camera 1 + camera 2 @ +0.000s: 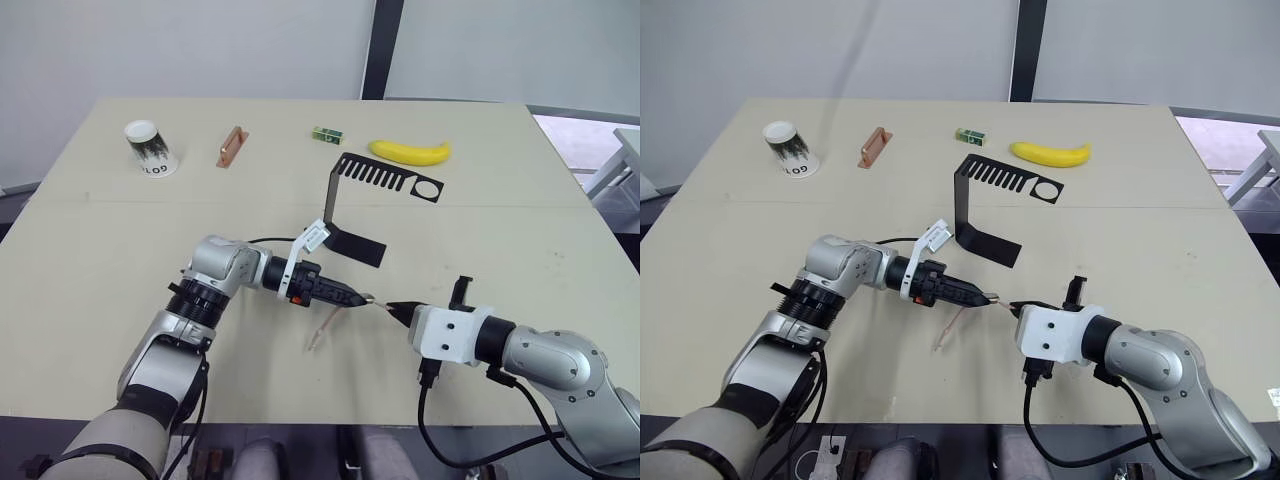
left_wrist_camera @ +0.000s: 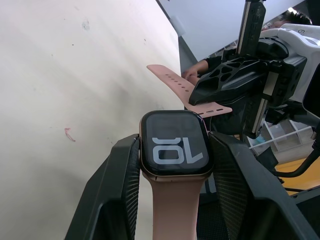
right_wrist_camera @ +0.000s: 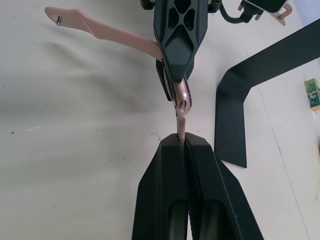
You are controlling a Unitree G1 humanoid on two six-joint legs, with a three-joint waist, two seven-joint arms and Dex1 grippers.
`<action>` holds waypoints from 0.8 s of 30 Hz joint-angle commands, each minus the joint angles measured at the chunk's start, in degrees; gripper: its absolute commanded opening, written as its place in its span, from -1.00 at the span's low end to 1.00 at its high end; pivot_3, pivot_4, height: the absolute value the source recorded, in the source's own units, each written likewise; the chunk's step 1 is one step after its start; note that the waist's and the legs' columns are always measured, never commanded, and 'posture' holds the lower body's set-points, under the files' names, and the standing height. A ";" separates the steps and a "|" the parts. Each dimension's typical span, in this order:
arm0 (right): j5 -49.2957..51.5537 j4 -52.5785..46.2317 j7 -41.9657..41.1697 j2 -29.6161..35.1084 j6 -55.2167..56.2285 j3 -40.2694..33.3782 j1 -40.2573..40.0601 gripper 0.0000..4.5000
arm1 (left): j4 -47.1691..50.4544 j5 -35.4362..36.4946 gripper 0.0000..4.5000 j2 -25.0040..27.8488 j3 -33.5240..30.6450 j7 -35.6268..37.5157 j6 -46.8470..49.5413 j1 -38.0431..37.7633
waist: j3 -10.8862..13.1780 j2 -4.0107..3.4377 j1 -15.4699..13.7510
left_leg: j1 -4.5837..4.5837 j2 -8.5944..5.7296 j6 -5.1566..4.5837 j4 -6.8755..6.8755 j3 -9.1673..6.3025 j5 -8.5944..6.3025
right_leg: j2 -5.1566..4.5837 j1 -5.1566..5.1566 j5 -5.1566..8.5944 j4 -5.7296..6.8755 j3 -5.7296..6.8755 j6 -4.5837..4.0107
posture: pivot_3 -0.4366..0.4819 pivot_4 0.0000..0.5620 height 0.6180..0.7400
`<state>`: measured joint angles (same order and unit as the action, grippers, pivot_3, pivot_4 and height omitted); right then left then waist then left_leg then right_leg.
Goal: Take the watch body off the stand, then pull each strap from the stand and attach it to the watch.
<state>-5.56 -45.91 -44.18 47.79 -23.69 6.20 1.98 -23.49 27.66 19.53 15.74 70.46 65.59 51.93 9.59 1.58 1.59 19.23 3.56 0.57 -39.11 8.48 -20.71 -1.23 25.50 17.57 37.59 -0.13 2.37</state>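
the left gripper (image 2: 172, 195) clamps the small black rounded-square watch body (image 2: 173, 146), one pinkish-tan strap (image 1: 322, 329) hanging. the right gripper (image 3: 181, 145) pinches the second strap (image 3: 181, 111), seemingly at the case. the black bent-metal stand (image 1: 345, 205) sits behind.

— On the far side of the pale table (image 1: 520, 200)?
— White paper cup with black print (image 1: 150, 147), standing; copper-brown grooved block (image 1: 232, 146); small green box (image 1: 327, 134); yellow banana (image 1: 411, 152) just beyond the black bent sheet-metal stand (image 1: 372, 200).
— And the stand?
— Upright on its flat foot, comb-slotted top plate with round hole overhanging.
— Nearer?
— Left gripper (image 1: 352, 295) and right gripper (image 1: 392, 307) tip to tip, a small shiny piece between them, too small to identify. Thin pinkish strap (image 1: 322, 328) hanging from the left gripper, its end above the table.
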 commanded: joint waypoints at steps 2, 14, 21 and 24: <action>0.05 -1.60 0.36 -0.03 0.82 -1.81 0.85 -1.00 | 0.70 1.04 -0.29 -0.06 -1.24 0.06 -0.29 0.83 | 0.00 0.00 0.00 | 0.00 0.00 0.00 0.00 0.00 0.00 | 0.00 0.00 0.00 0.00 0.00 0.00 | -0.05 -0.47 1.00; -0.18 -1.45 0.44 -0.20 0.97 -1.22 0.30 -1.00 | 0.90 1.69 -0.29 -0.78 -2.01 -0.53 0.67 1.24 | 0.00 0.00 0.00 | 0.00 0.00 0.00 0.00 0.00 0.00 | 0.00 0.00 0.00 0.00 0.00 0.00 | -0.05 -0.47 1.00; -0.46 -1.51 0.61 -0.72 0.50 -0.32 1.31 -1.00 | 1.42 1.76 -0.29 -1.04 -2.30 -0.87 1.15 0.96 | 0.00 0.00 0.00 | 0.00 0.00 0.00 0.00 0.00 0.00 | 0.00 0.00 0.00 0.00 0.00 0.00 | -0.05 -0.47 1.00; -0.78 -1.49 0.57 -0.95 0.37 0.04 1.64 -1.00 | 1.84 1.88 -0.29 -1.27 -2.39 -1.10 1.52 0.77 | 0.00 0.00 -0.02 | 0.00 0.00 0.00 0.00 0.00 0.00 | 0.00 0.00 0.00 0.00 0.01 0.00 | -0.05 -0.47 1.00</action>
<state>-6.02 -45.90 -44.16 47.21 -23.78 6.33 3.09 -23.43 27.84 18.78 14.33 69.41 66.94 51.93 9.59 1.58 1.57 19.23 3.56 0.57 -39.11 8.48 -20.71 -1.23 25.51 17.57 37.59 -0.12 2.37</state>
